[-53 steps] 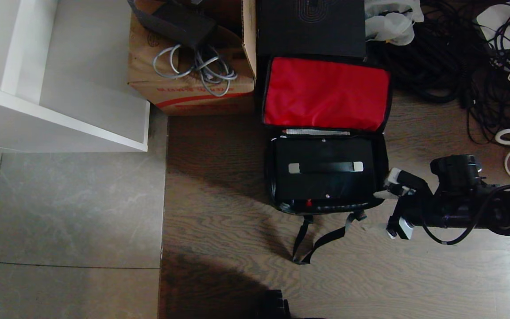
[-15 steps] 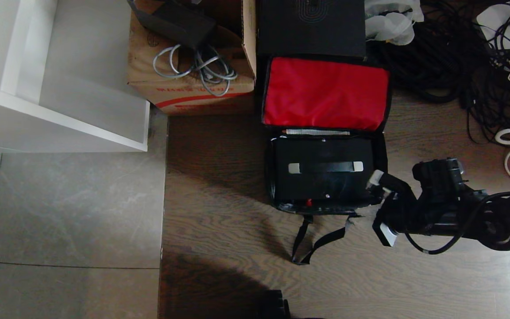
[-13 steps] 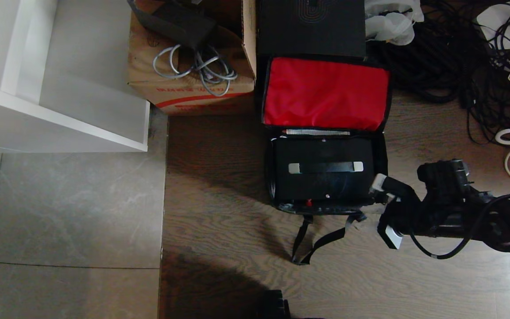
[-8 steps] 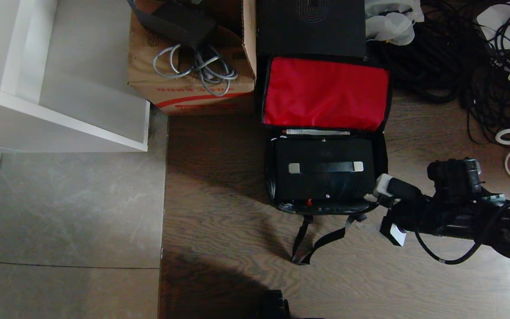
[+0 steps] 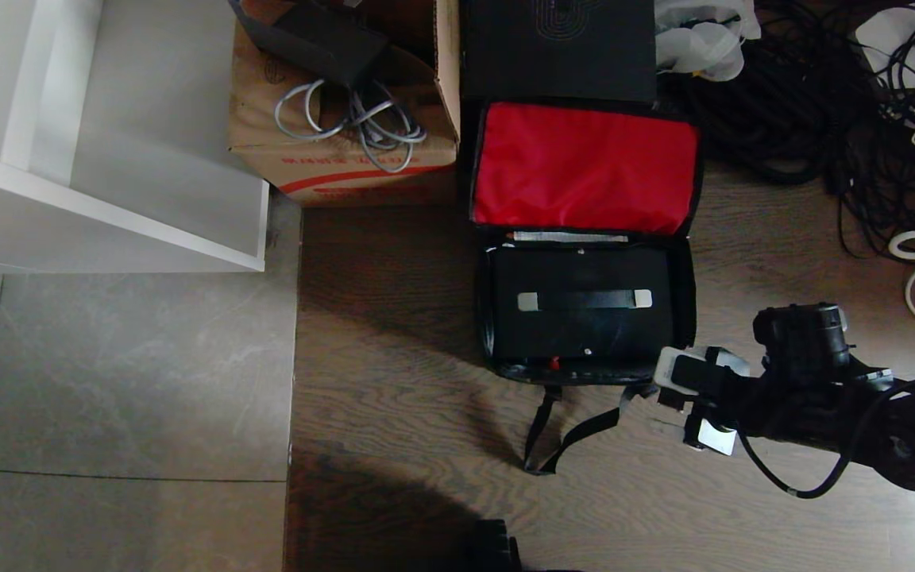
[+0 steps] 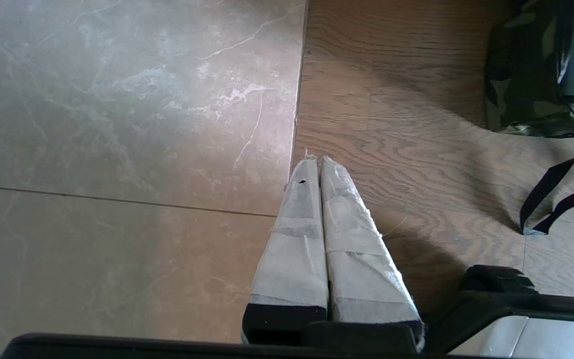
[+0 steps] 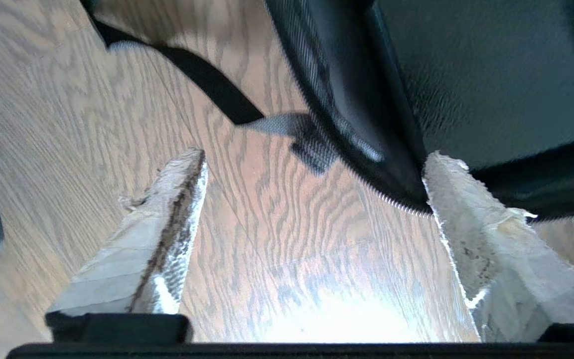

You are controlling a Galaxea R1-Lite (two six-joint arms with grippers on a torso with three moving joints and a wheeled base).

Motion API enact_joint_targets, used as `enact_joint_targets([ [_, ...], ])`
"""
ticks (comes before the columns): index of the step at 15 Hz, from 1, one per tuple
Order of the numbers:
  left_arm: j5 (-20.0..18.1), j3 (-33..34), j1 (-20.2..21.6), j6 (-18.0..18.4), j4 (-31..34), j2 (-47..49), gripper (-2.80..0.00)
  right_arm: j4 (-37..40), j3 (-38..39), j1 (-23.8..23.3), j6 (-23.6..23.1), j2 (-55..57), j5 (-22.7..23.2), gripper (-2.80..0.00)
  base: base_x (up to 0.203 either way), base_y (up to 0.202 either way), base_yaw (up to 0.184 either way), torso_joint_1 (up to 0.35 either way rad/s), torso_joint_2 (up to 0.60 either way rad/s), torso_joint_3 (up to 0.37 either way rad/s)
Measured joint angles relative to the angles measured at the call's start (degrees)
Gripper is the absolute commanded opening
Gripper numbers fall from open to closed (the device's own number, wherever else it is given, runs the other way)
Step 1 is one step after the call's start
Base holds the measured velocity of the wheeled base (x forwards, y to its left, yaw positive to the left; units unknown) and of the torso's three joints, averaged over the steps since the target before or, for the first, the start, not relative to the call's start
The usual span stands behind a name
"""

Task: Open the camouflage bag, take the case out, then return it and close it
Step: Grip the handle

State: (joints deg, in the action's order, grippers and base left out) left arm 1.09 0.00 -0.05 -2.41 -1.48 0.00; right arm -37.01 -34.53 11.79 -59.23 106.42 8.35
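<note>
The camouflage bag point(image 5: 686, 294) lies open on the wood floor, its red-lined lid point(image 5: 584, 167) folded back. Inside it lies the black case point(image 5: 581, 334), with its handle point(image 5: 584, 299) on silver mounts facing up. My right gripper point(image 5: 684, 403) hovers open just off the bag's near right corner, holding nothing. In the right wrist view the right gripper point(image 7: 315, 158) has only floor between its fingers, and one fingertip point(image 7: 441, 167) lies against the bag's zipper edge point(image 7: 347, 124), with the case point(image 7: 491, 75) beyond. My left gripper point(image 6: 316, 162) hangs shut over the floor, away from the bag point(image 6: 516, 75).
The bag's black straps point(image 5: 577, 429) trail on the floor toward me. Behind the bag stands a taller black box point(image 5: 557, 48), beside a cardboard box point(image 5: 342, 151) with grey cables. A tangle of black cables point(image 5: 823, 95) fills the far right, and a white shelf point(image 5: 108, 206) stands at the left.
The right gripper has drawn back along the bag's right side to its near corner, and its wrist has rolled. Bag, case and left arm have not moved.
</note>
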Motion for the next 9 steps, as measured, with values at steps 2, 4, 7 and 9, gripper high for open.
enact_joint_targets([
  [2,0.0,0.0,0.0,0.0,0.0,0.0,-2.8,-0.1,-0.8,0.9,-0.4,0.3,-2.0,0.0,0.0,0.0,0.0,0.0,0.0,0.0],
  [4,0.0,0.0,0.0,0.0,0.0,0.0,-2.8,0.0,-0.9,1.6,-0.5,0.5,-3.9,0.0,0.0,0.0,0.0,0.0,0.0,0.0],
  [7,0.0,0.0,0.0,0.0,0.0,0.0,-2.8,0.3,-1.2,2.8,0.2,1.7,-6.9,0.0,0.0,0.0,0.0,0.0,0.0,0.0],
  [9,0.0,0.0,0.0,0.0,0.0,0.0,-2.8,0.0,-1.3,3.5,1.0,2.9,-7.0,0.0,0.0,0.0,0.0,0.0,0.0,0.0],
])
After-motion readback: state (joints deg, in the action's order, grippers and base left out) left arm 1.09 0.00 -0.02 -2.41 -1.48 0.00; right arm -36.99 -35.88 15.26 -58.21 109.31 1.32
